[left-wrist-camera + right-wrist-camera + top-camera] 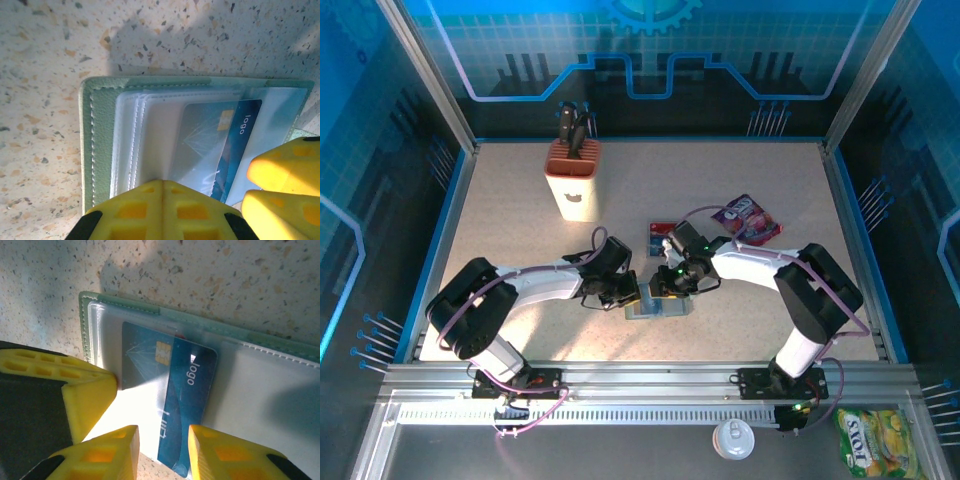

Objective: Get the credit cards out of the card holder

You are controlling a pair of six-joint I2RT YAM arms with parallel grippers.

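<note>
The card holder (665, 308) lies open on the table (500, 230), near the front centre, between both grippers. The left gripper (162, 186) is pressed fully together, with its tips bearing on the holder's clear sleeves. One blue credit card (192, 385) is seen protruding from a clear sleeve. The right gripper (164, 432) is spread partway and straddles that card's end; whether contact is made cannot be told. A second card (660, 232) lies beyond the holder.

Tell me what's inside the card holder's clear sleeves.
One blue credit card, chip and pale "logo" print showing, sits partly slid out of the card holder. Its stacked frosted sleeves and glare hide whether more cards lie beneath.
</note>
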